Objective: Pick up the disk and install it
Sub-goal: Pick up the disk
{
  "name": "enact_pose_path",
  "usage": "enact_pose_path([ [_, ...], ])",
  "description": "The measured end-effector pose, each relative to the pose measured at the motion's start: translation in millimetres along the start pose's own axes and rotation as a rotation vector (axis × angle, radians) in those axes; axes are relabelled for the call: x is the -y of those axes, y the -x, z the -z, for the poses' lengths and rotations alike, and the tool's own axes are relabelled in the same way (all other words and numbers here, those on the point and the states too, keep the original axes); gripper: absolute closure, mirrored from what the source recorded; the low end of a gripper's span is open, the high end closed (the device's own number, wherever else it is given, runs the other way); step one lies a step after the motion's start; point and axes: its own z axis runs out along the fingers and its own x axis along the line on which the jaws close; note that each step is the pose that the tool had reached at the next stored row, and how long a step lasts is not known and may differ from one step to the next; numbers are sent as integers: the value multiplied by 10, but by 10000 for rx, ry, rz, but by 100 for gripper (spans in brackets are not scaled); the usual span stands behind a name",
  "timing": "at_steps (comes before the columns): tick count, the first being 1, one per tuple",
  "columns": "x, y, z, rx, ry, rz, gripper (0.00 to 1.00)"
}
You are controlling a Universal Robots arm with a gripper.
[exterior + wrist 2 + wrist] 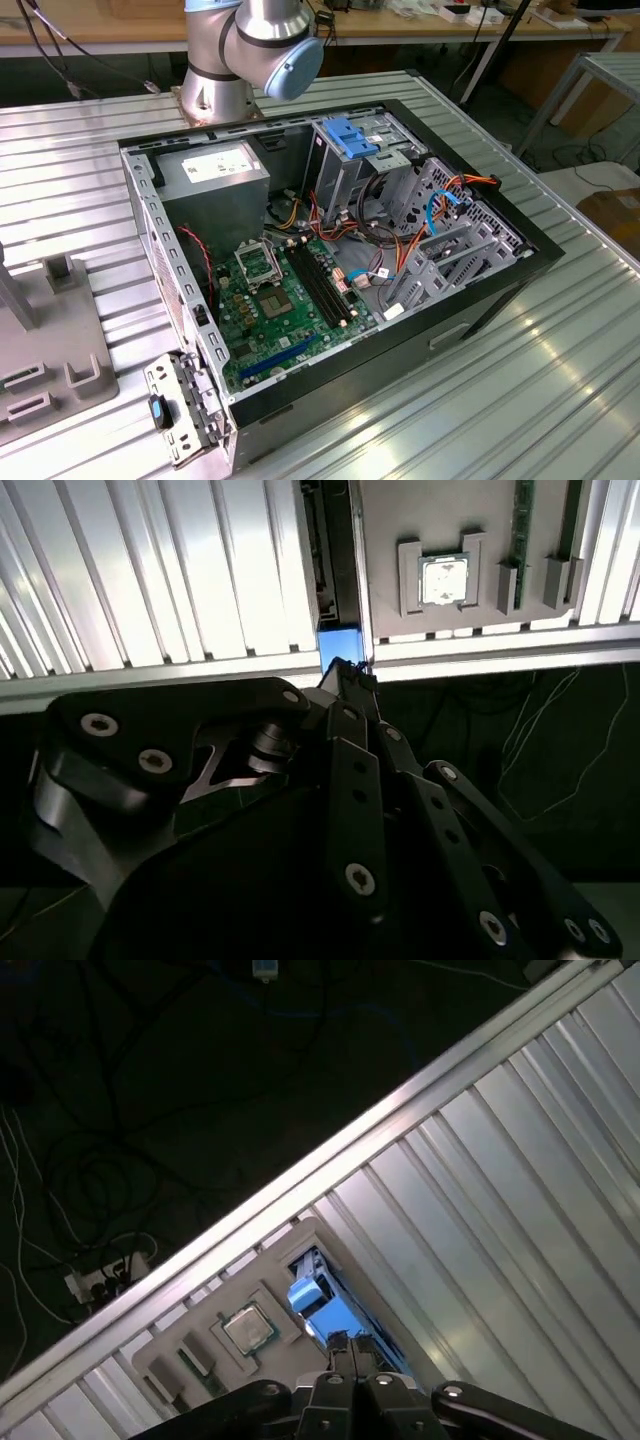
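Seen from my wrist cameras: the hand (347, 672) poised right at the blue end of the disk (338, 643), which sits in the slot between ribbed surface (180, 570) and grey parts tray (430, 510), long axis along that slot; whether the hand grips it, I cannot tell.
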Motion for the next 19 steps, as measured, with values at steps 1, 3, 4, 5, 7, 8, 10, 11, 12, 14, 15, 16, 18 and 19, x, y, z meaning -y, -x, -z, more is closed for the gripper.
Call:
enact_pose_path([
  [1,0,0,0,2,6,194,89],
  [3,0,0,0,11,24,911,89],
  [4,0,0,1,12,27,1030,89],
  [5,0,0,1,12,29,1119,89],
  [7,0,0,0,18,39,1493,89],
  [8,0,0,0,23,48,1858,89],
  [10,0,0,-1,30,60,2292,89],
  [11,0,0,-1,32,64,2444,89],
  [12,0,0,-2,34,69,2628,89],
  [14,0,0,-3,42,83,3142,89],
  [15,0,0,-3,45,90,3407,89],
  [16,0,0,-4,48,94,3563,89],
  [18,0,0,-6,59,115,4352,89],
  [19,0,0,-6,62,120,4534,89],
])
